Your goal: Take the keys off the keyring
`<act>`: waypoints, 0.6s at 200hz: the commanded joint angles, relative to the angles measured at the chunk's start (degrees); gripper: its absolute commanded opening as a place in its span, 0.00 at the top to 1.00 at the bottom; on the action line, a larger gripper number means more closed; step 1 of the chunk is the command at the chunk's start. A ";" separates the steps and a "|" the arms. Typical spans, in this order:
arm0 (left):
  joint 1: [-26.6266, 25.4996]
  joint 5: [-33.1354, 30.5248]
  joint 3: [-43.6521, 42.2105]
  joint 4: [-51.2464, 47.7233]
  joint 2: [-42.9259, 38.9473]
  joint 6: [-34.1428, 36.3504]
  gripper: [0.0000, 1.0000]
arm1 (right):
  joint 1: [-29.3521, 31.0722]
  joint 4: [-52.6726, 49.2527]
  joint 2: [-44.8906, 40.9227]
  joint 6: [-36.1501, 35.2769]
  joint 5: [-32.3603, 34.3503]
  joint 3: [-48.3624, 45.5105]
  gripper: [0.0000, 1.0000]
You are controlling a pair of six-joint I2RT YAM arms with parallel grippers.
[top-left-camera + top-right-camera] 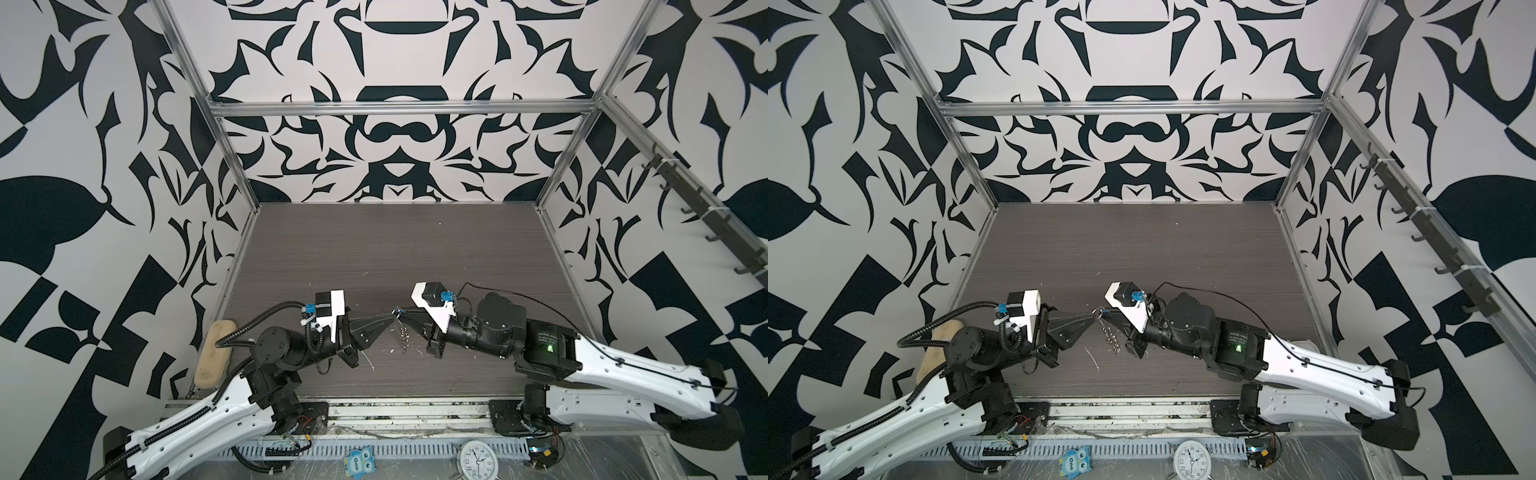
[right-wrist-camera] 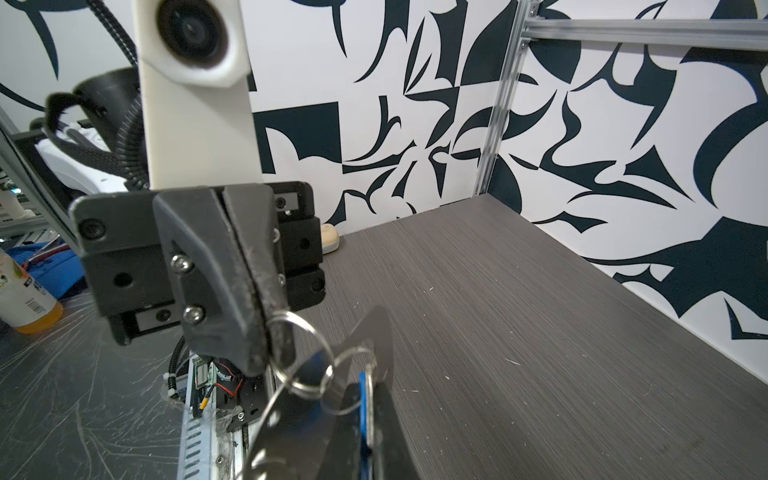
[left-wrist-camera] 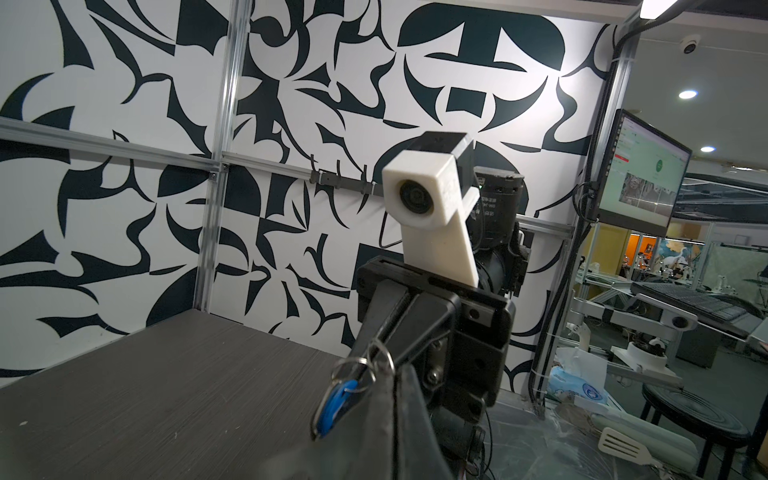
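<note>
While both arms hold the assembly in the air above the table (image 1: 374, 249), the left gripper (image 2: 279, 347) is closed on a split ring (image 2: 320, 338). The right gripper (image 3: 365, 361) appears closed on the blue key tag (image 2: 364, 411). The keyring (image 2: 376, 332), a flat metal plate, hangs between them with its row of small rings (image 1: 404, 337) dangling. The red tag is not visible. Expect a light, stiff, slippery plate that swings freely and a springy wire ring. Grip each tag by its flat faces and the plate by its edge.
</note>
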 commanded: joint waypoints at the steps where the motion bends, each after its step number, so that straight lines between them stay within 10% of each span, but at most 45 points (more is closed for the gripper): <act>1: -1.27 5.45 1.38 10.87 -3.76 1.45 1.00 | -1.80 -4.17 0.88 2.05 5.63 -2.78 1.00; 120: -1.24 6.06 3.57 6.30 -4.71 4.28 1.00 | -1.87 -3.55 1.41 3.21 -1.44 -5.99 1.00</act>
